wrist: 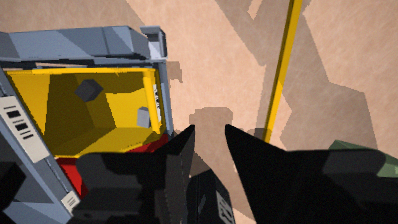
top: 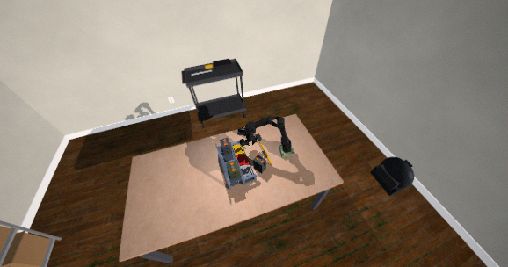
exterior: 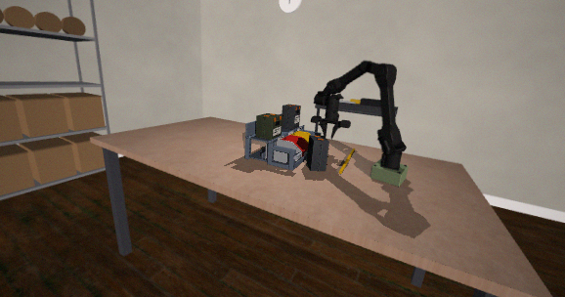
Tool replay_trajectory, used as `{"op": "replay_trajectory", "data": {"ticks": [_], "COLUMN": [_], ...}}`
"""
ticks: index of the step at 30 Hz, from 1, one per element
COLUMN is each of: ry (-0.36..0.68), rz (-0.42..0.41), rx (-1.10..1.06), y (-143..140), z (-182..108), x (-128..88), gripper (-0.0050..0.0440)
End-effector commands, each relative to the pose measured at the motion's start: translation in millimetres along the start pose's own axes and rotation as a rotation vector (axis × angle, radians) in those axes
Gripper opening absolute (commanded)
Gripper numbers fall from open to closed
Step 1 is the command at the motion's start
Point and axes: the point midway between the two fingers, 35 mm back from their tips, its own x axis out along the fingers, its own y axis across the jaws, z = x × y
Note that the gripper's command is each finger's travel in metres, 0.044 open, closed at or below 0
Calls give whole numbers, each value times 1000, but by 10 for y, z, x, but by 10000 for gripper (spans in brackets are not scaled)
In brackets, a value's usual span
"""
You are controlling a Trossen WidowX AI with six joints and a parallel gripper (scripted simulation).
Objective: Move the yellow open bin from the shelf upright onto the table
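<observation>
The yellow open bin (top: 238, 149) (exterior: 299, 135) (wrist: 90, 142) sits in the blue-grey shelf (exterior: 293, 163) (wrist: 75, 45), at the end of its row beside the red bin (top: 243, 159) (exterior: 291, 140) (wrist: 75, 176). In the wrist view a dark part and a grey part lie inside it, and its front wall faces the gripper. My gripper (exterior: 328, 137) (wrist: 209, 128) is partly open and empty, pointing down above the table (top: 176, 209) (exterior: 195, 159), in front of the bin's labelled side. The left finger hides part of the red bin in the wrist view.
A dark upright box (top: 259, 163) (exterior: 318, 154) (wrist: 202, 200) stands in front of the shelf, near the gripper. A thin yellow bar (top: 265, 153) (exterior: 347, 161) (wrist: 283, 70) lies between shelf and arm base. Green (exterior: 268, 126) and dark (exterior: 291, 117) boxes stand on the shelf's rear upper level.
</observation>
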Motion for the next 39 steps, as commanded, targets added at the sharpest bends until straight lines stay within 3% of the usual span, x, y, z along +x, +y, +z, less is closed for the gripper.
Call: {"op": "replay_trajectory", "data": {"ticks": [1, 13, 18, 39], "ry": [-7, -7, -8, -8], "rz": [13, 13, 16, 19], "rx": [0, 0, 0, 0], "y": [404, 404, 808, 714], "z": [71, 71, 145, 126], "x": [-43, -43, -30, -25], "gripper": [150, 150, 150, 150]}}
